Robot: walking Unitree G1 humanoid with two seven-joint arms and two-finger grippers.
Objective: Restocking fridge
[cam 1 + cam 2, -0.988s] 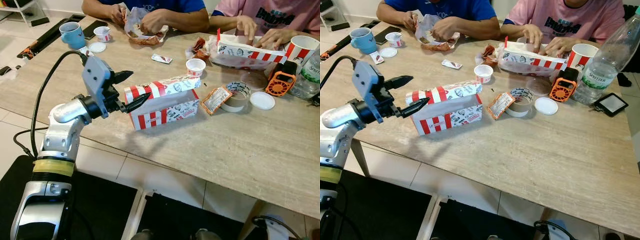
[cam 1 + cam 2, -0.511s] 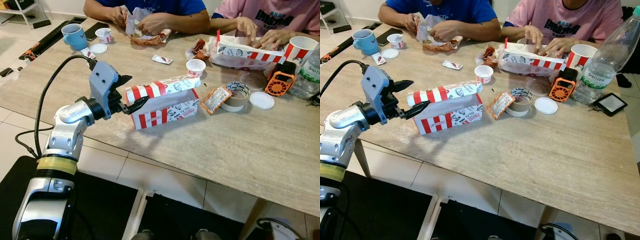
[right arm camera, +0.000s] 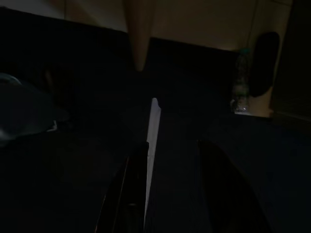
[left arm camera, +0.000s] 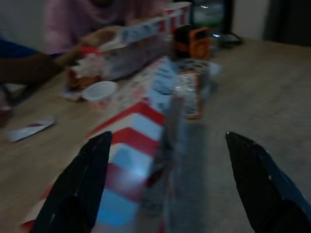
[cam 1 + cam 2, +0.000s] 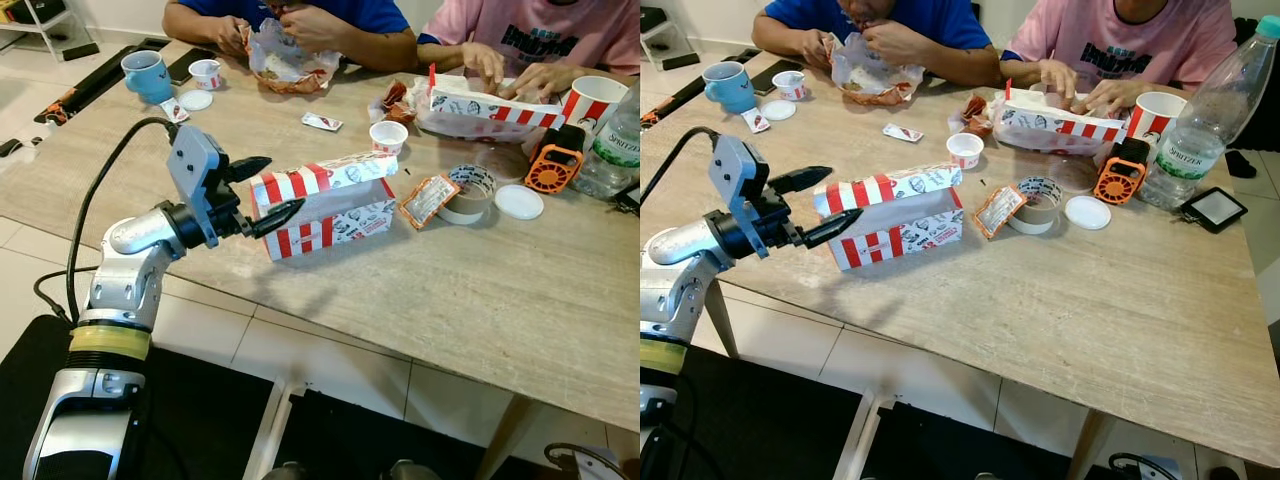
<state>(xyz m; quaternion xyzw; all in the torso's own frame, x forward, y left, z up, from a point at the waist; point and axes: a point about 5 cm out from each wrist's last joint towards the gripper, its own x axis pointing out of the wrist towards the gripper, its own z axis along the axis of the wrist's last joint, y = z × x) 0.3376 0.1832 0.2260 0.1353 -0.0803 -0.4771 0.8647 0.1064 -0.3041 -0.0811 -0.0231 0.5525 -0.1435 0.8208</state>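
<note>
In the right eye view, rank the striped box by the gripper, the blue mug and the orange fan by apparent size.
1. striped box, clearly largest
2. blue mug and orange fan look alike; the mug sits farther back, so no ranking.

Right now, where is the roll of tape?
Head views: the tape roll lies mid-table, right of the striped box, with a sauce packet leaning against it.

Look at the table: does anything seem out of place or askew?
Yes. The striped box near the table's front edge has its lid sprung half open and tilted. The open left claw sits at its end, not gripping.
</note>
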